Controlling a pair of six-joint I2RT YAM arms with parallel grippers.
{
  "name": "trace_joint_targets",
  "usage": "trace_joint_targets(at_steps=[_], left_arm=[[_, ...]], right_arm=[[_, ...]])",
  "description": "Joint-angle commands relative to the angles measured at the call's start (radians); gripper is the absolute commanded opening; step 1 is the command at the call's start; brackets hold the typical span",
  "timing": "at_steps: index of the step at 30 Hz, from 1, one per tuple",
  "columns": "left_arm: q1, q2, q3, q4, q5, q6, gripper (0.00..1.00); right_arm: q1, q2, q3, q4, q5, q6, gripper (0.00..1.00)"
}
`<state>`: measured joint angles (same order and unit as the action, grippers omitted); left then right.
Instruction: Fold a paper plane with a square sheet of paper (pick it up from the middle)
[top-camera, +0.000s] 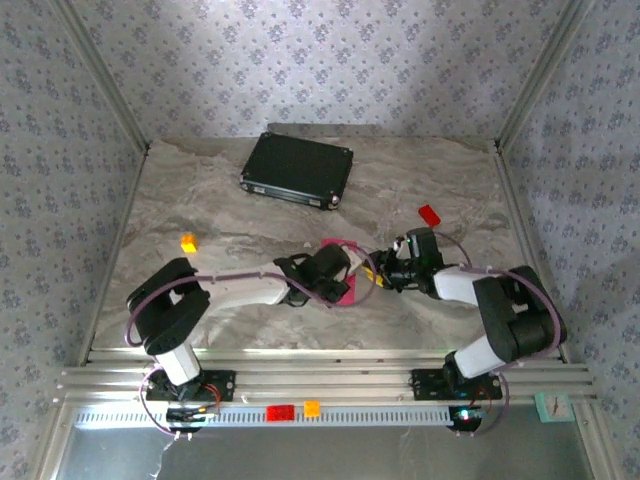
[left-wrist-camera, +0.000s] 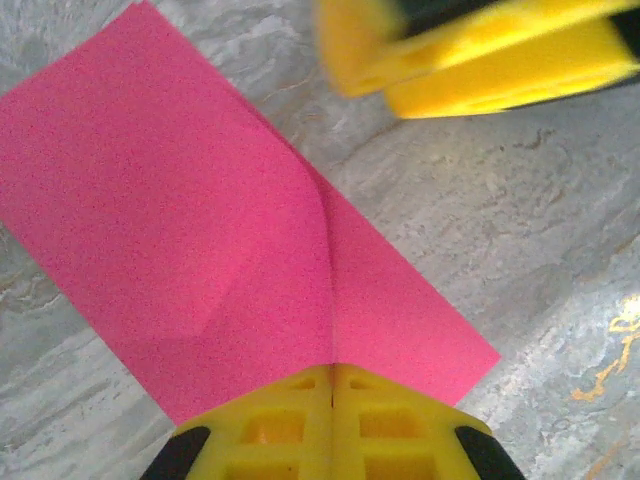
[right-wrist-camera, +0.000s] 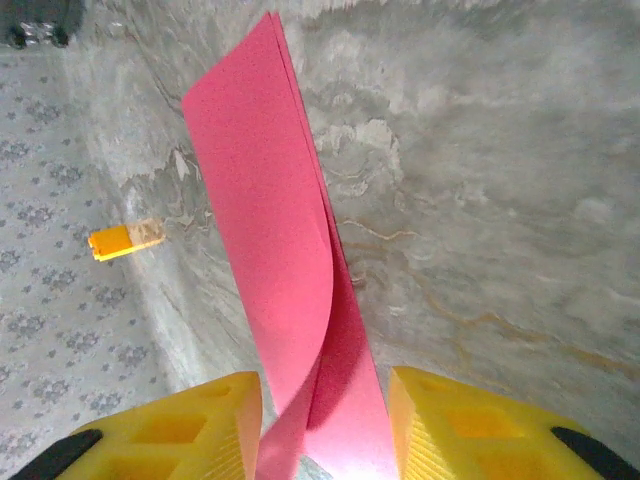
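Here, left tool clamps paper edge; right tool straddles it loosely.

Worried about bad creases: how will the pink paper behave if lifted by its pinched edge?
Probably floppy: the pink paper curls inside the open right gripper. Likely very light, so the left gripper, shut on its edge, should carry it easily. It may hold folds well, as one crease shows sharply.

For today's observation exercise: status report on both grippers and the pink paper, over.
Left gripper shut on the square sheet of paper. Right gripper open, folded sheet standing between its fingers. Orange cube well aside.
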<state>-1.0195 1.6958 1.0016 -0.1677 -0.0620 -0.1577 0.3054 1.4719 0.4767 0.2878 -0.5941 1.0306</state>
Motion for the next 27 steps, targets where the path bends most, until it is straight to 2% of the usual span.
trace_joint_targets(at_steps=[1, 7, 11, 15, 17, 27], left_arm=[[0.068, -0.020, -0.020, 0.041, 0.285, -0.085, 0.02], [0.143, -0.010, -0.020, 0.035, 0.427, -0.102, 0.06], [0.156, -0.004, -0.017, 0.013, 0.456, -0.090, 0.07], [0.164, -0.002, -0.024, 0.011, 0.462, -0.091, 0.08], [0.167, -0.005, -0.029, 0.017, 0.462, -0.098, 0.08], [0.171, -0.013, -0.033, 0.008, 0.444, -0.094, 0.12]], right_arm=[[0.009, -0.096, -0.028, -0.098, 0.110, -0.073, 0.41], [0.044, -0.236, -0.045, -0.238, 0.159, -0.113, 0.38], [0.098, -0.243, -0.057, -0.225, 0.135, -0.091, 0.27], [0.202, -0.177, -0.025, -0.188, 0.126, -0.069, 0.13], [0.247, -0.128, -0.004, -0.168, 0.132, -0.054, 0.10], [0.311, 0.054, 0.028, 0.065, 0.139, 0.058, 0.05]])
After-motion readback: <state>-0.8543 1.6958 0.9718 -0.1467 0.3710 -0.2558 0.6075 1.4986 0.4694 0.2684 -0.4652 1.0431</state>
